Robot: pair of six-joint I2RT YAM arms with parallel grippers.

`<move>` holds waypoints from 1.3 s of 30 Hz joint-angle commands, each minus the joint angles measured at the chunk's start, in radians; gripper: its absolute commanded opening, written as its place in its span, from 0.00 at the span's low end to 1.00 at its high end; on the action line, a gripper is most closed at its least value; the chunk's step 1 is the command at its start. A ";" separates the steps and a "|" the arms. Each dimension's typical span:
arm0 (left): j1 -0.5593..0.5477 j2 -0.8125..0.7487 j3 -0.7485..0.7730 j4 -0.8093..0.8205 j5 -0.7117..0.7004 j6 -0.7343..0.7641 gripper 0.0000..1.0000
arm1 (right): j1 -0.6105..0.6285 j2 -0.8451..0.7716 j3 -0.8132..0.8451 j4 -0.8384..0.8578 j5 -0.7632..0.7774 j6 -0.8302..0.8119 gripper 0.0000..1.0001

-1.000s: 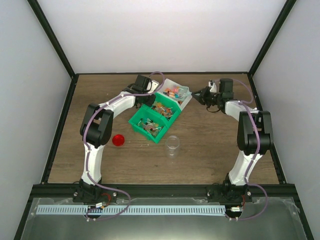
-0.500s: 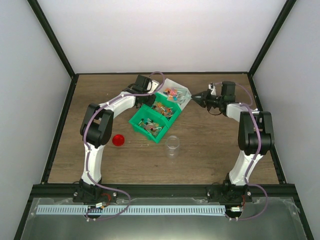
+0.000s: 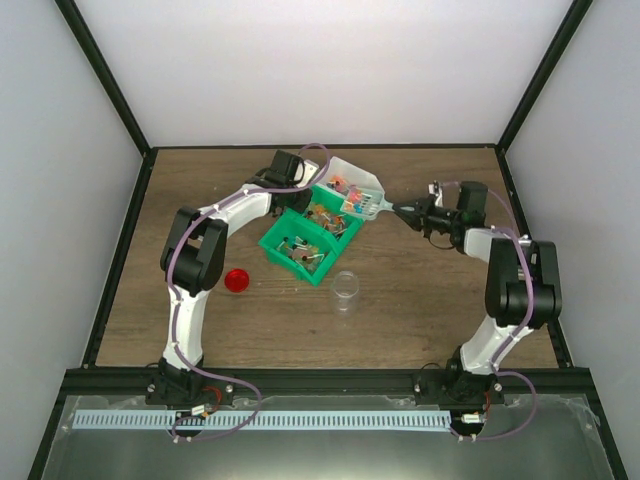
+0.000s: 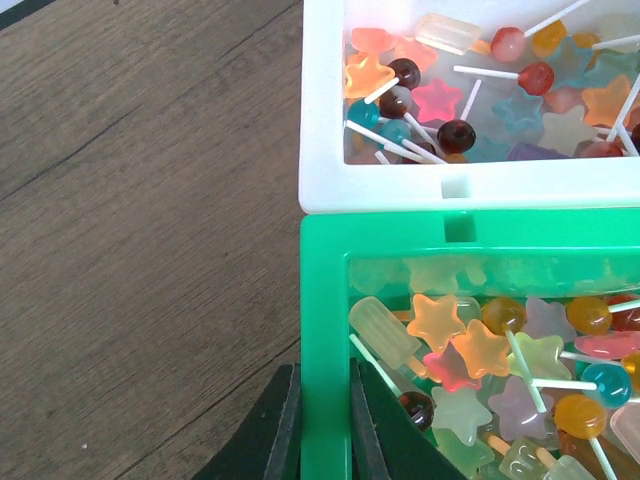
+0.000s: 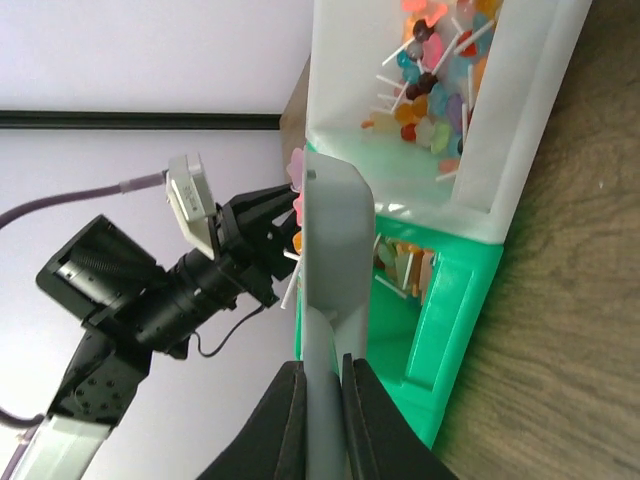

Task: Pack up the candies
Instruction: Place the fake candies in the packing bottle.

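Note:
The candies are small mixed-colour sweets on sticks, lying in a white bin (image 3: 352,180) and two green bins (image 3: 300,245). In the left wrist view they fill the white bin (image 4: 450,90) and the green bin (image 4: 500,370). My left gripper (image 3: 297,180) is shut on the green bin's wall (image 4: 325,330), with one jaw on each side (image 4: 325,425). My right gripper (image 3: 402,211) is shut on the handle of the pale scoop (image 3: 372,205). The scoop (image 5: 335,240) hangs by the white bin's corner, with a few candies (image 5: 296,170) showing at its edge.
A clear open jar (image 3: 345,289) stands in front of the bins. A round red lid (image 3: 236,280) lies to the left, near my left arm. The black frame runs round the table edges.
My right gripper has drawn back toward the near right, and its arm has swung right. The scoop head now shows at the white bin's near corner. The left arm has not moved.

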 commanded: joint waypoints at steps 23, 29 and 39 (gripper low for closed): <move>-0.010 -0.011 -0.148 0.081 0.006 -0.089 0.07 | -0.063 -0.596 -0.284 -0.289 -0.013 -0.189 0.01; -0.007 -0.006 -0.146 0.091 -0.025 -0.076 0.07 | -0.068 -0.709 -0.278 -0.428 0.026 -0.269 0.01; -0.007 0.019 -0.139 0.088 -0.042 -0.076 0.07 | -0.068 -0.770 -0.307 -0.539 -0.005 -0.383 0.01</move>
